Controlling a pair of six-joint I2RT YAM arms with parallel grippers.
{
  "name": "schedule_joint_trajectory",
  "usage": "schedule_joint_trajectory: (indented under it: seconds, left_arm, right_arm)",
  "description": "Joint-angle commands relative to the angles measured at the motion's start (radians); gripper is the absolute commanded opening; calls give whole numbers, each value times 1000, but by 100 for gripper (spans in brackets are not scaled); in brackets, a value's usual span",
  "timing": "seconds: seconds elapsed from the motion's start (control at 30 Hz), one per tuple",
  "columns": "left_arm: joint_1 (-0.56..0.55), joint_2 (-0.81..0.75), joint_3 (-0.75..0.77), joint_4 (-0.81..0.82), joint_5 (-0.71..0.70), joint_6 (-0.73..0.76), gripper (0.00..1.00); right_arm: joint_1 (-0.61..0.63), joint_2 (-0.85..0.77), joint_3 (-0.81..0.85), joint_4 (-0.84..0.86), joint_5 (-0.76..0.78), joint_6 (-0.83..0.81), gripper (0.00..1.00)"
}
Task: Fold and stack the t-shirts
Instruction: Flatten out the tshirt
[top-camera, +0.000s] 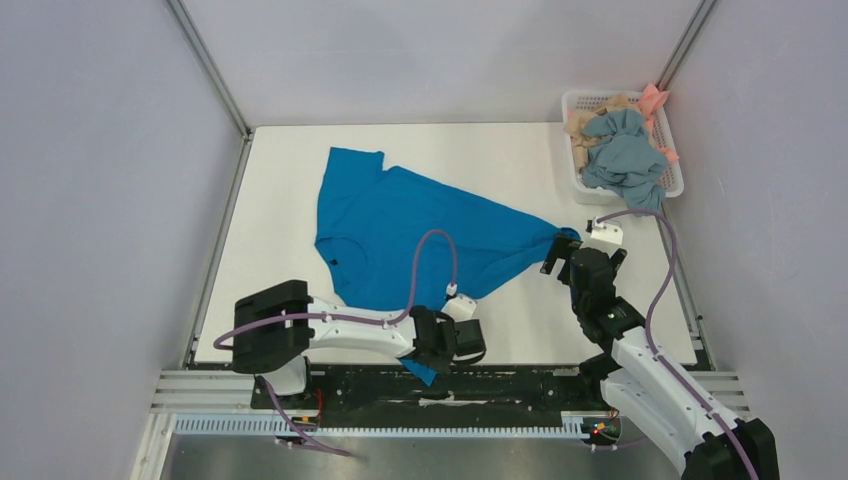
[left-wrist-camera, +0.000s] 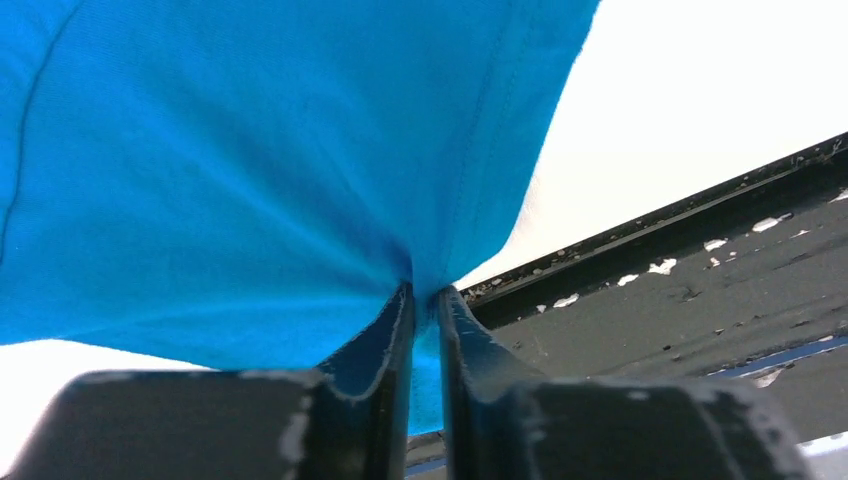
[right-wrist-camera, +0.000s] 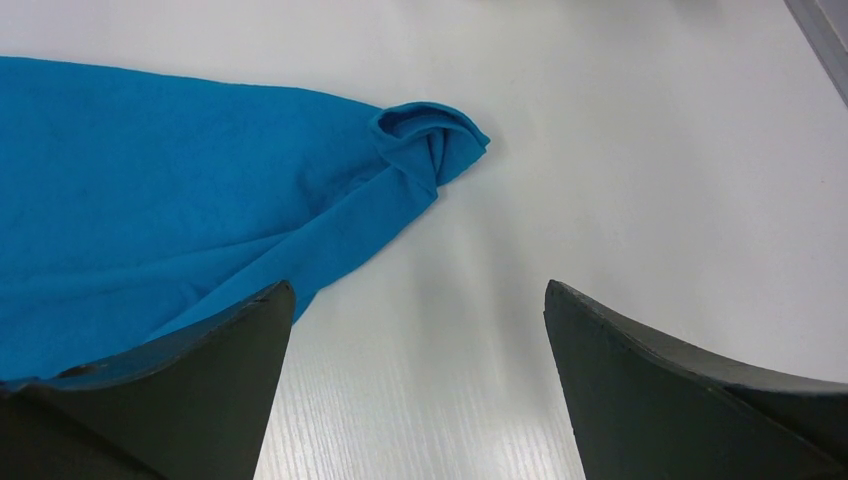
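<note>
A bright blue t-shirt (top-camera: 400, 225) lies spread on the white table (top-camera: 280, 200), one bunched corner reaching right. My left gripper (top-camera: 445, 345) is at the table's near edge, shut on the shirt's near corner; in the left wrist view the blue cloth (left-wrist-camera: 250, 170) is pinched between the jaws (left-wrist-camera: 425, 300), with a flap hanging below. My right gripper (top-camera: 570, 250) is open and empty, just above the table beside the shirt's bunched right corner (right-wrist-camera: 430, 135), which lies ahead of the fingers (right-wrist-camera: 250, 340).
A white basket (top-camera: 672, 150) at the back right holds grey-blue, tan and pink clothes (top-camera: 622, 150). A black rail (left-wrist-camera: 700, 290) runs along the table's near edge. Grey walls enclose the table on three sides.
</note>
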Motion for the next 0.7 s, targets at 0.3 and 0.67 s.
schedule_joint_trajectory:
  seconds: [0.3,0.67]
  left_arm:
    - [316,-317,-95,-330,-477,-323,2]
    - [380,-799,-220,-322,-646,-253,2]
  right_arm:
    - [0,16,23,-3,-39,-63,98]
    - [0,111,36,-118,-45,35,98]
